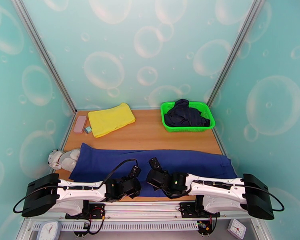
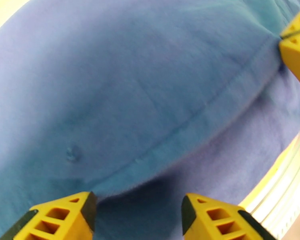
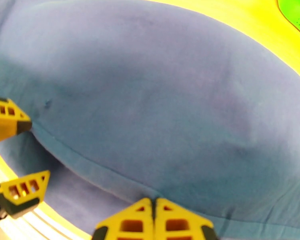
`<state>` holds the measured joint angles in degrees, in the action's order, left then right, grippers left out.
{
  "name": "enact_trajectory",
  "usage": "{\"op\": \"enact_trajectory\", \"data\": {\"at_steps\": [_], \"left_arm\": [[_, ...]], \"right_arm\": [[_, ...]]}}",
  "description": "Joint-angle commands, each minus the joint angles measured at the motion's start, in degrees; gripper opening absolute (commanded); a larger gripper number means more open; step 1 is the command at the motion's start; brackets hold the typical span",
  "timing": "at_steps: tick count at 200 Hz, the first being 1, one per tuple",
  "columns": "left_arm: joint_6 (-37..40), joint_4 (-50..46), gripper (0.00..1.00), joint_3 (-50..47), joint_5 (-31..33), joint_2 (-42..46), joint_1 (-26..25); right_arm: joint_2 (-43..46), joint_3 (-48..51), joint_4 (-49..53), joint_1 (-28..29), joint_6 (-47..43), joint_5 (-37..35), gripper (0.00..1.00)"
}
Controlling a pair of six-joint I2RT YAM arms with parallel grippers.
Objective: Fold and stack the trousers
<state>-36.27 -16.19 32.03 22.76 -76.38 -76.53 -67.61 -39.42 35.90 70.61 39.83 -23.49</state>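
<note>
Already folded once lengthwise, it seems, the trousers (image 1: 190, 161) lie across the near side of the table (image 1: 150, 135). On the left, the left gripper (image 2: 136, 213) hovers over the cloth with its jaws spread, holding nothing. Beside it, the right gripper (image 3: 154, 215) has its fingertips pressed together at the folded edge. Crosswise folds and stacking look undone.

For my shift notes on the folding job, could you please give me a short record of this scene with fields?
trousers: royal blue, spread sideways across the near part of the table
left gripper: open, over the trousers' near edge
right gripper: shut, tips at that same edge; a pinch on cloth is unclear
yellow cloth: folded, far left
green basket: far right, holds a dark garment
plush toy: left edge, beside the trousers
</note>
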Motion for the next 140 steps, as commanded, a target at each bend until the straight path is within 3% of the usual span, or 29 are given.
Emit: {"op": "enact_trajectory", "data": {"at_steps": [1, 55, 91, 111, 140], "left_arm": [[0.09, 2.29, 0.65, 0.71, 3.12, 1.22, -0.28], [3.35, 8.58, 0.64, -2.23, -0.09, 2.02, 0.33], [2.11, 7.89, 0.54, -3.15, 2.40, 2.72, 1.24], [0.81, 5.95, 0.37, -3.28, 3.94, 3.34, 2.06], [-0.42, 3.63, 0.03, -3.59, 4.73, 6.58, 2.22]], "right_arm": [[1.75, -2.06, 1.46, 1.18, 1.29, -1.52, 0.00], [4.24, -3.29, 2.87, 1.83, 1.14, -2.58, 0.00], [4.80, -3.38, 3.87, 2.52, 1.99, -2.93, 0.00], [5.50, -3.09, 4.79, 3.31, 3.08, -3.53, 0.00], [6.84, -1.69, 7.24, 3.60, 6.95, -3.61, 0.00]]}}
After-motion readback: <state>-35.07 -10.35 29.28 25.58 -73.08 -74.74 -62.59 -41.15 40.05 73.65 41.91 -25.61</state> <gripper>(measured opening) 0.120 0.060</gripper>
